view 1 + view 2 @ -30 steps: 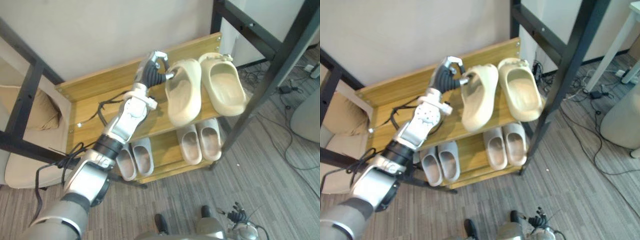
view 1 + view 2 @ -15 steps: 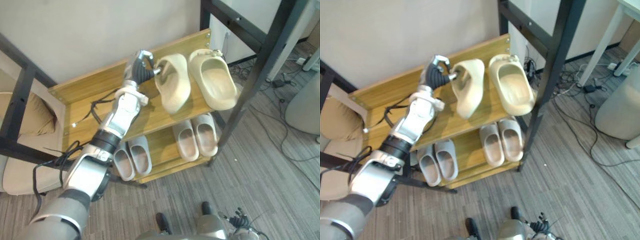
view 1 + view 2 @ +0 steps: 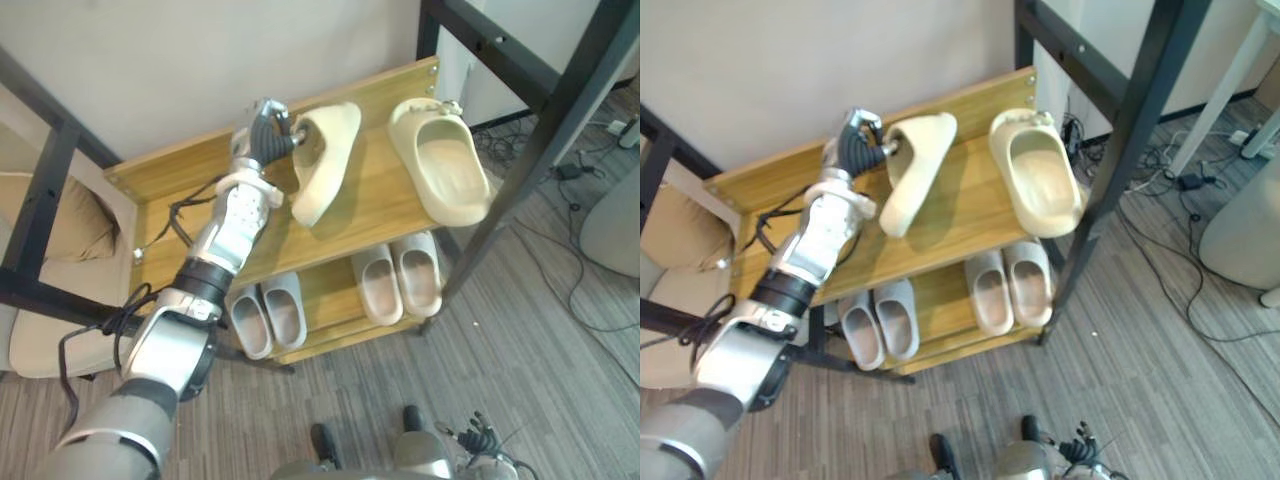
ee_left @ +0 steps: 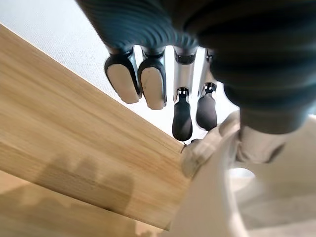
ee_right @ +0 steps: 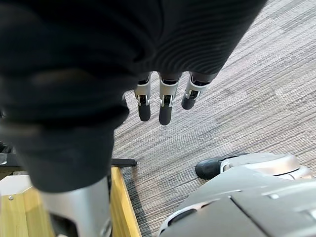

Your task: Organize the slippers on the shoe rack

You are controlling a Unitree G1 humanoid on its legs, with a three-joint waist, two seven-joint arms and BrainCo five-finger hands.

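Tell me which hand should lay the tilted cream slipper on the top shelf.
Left: the left hand grips the cream slipper over the top shelf; the right hand hangs above the floor.

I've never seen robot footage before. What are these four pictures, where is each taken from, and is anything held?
A humanoid robot is tidying a wooden shoe rack. Two pictures look down from its head; two come from cameras on its wrists. Its left hand has its fingers curled round one end of a cream slipper, tilted on its side over the top shelf. A second cream slipper lies flat further right. Below sit a grey pair and a pale pair. The right hand hangs open above the floor, holding nothing.
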